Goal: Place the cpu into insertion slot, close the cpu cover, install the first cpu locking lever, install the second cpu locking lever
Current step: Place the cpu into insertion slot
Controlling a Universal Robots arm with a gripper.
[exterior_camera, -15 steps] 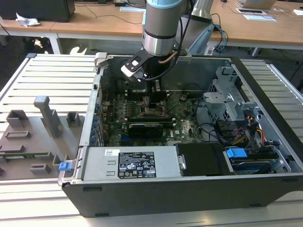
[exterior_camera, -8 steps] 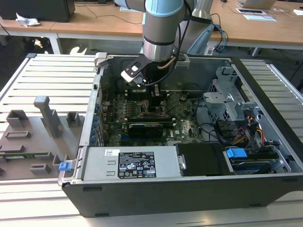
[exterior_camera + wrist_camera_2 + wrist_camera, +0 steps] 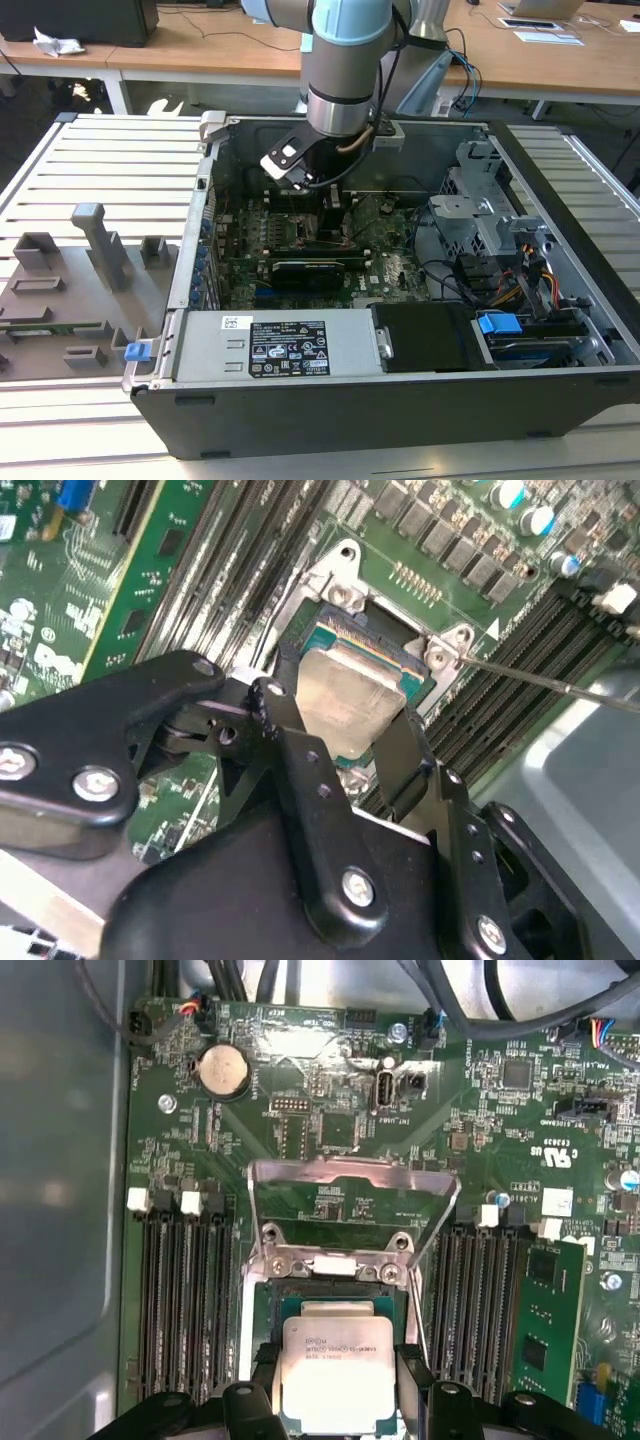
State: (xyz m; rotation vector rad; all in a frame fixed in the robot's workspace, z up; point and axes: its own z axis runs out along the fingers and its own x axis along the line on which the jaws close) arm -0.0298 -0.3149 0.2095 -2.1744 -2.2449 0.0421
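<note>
In both wrist views my gripper (image 3: 337, 1388) (image 3: 345, 735) is shut on the cpu (image 3: 336, 1365) (image 3: 345, 695), a flat square chip with a silver-grey top, one black finger (image 3: 252, 1392) on each side. The chip sits low over the insertion slot (image 3: 328, 1303) (image 3: 372, 645), whose pin field shows just beyond its edge; whether it is seated I cannot tell. The cpu cover (image 3: 352, 1173) stands swung up behind the socket. A thin locking lever (image 3: 550, 680) sticks out, raised. In the exterior view the gripper (image 3: 330, 215) reaches down into the open computer case (image 3: 330, 410).
Black memory slots (image 3: 185, 1310) flank the socket, with a green module (image 3: 545, 1330) on one side. A coin battery (image 3: 222, 1068) and cables lie beyond the cover. The exterior view has a black card (image 3: 310, 270), power supply (image 3: 285, 345), drive cage (image 3: 480, 215) and grey fixtures (image 3: 90, 250).
</note>
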